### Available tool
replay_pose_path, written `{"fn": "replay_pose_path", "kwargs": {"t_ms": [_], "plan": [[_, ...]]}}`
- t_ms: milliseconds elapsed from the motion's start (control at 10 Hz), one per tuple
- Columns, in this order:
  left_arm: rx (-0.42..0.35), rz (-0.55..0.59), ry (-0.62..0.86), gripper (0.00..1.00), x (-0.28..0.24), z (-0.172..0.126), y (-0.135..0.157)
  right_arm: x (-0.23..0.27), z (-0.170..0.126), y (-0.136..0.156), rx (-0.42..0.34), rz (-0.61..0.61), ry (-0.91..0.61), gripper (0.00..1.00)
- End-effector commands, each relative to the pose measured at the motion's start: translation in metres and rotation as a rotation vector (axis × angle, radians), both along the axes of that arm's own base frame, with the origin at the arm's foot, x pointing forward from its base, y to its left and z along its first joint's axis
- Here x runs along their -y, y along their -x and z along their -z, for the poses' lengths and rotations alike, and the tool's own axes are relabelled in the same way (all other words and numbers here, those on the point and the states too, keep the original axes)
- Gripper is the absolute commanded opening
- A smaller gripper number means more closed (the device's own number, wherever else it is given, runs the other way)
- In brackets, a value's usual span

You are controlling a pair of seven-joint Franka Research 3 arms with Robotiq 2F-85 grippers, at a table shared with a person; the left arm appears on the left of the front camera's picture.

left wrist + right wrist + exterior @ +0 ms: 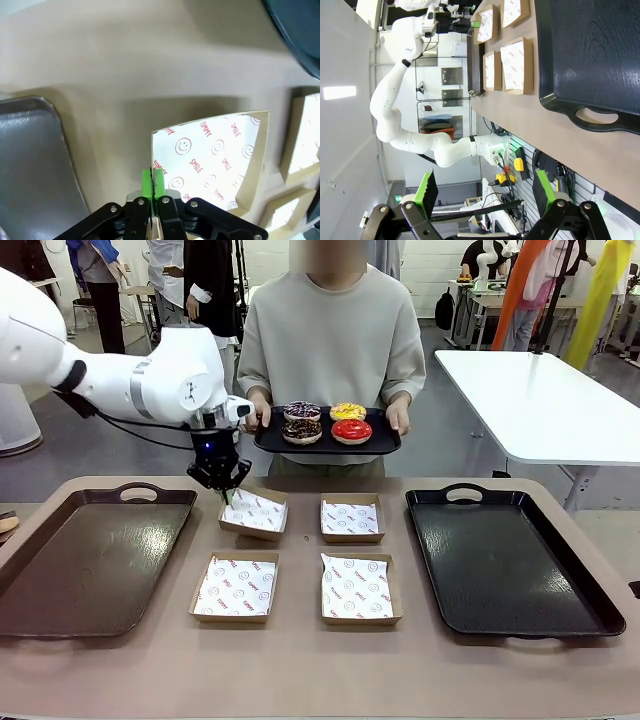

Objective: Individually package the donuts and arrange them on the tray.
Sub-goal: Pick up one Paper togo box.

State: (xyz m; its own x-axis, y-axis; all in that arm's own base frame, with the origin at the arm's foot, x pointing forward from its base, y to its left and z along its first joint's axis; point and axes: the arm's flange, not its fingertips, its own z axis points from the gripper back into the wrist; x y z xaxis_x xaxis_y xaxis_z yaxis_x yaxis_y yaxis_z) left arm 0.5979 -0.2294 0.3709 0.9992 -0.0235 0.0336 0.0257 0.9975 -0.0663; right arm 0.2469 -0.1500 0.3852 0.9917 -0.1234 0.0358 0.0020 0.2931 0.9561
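A person at the far side holds a small black tray point(385, 444) carrying the donuts: sprinkled point(302, 411), yellow point(347, 411), dark chocolate point(301, 430) and red point(351, 430). My left gripper point(223, 490) is shut on the left rim of the far-left cardboard box point(253, 513), which sits tilted. In the left wrist view the green pads point(147, 181) pinch that rim of the box point(210, 160), lined with smiley-print paper. My right gripper point(485, 192) is open and empty, off the table's right end.
Three more paper-lined boxes point(351, 518) point(235, 587) point(359, 588) lie mid-table. A large brown tray point(90, 560) lies at the left and a large black tray point(510, 560) point(590, 60) at the right. A white table point(540, 400) stands behind at the right.
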Motion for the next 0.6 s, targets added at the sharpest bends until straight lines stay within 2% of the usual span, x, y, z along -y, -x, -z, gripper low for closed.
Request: {"fn": "replay_pose_path", "kwargs": {"t_ms": [0, 300, 500], "plan": [[0.022, 0.015, 0.033, 0.00, -0.006, -0.045, 0.008, 0.000, -0.001, 0.000, 0.002, -0.003, -0.007, 1.00], [0.093, 0.021, 0.051, 0.00, -0.006, -0.102, 0.026, 0.000, -0.001, 0.000, 0.002, -0.003, -0.007, 1.00], [0.112, 0.019, 0.043, 0.00, -0.003, -0.121, 0.032, 0.000, -0.001, 0.000, 0.002, -0.003, -0.007, 1.00]]}}
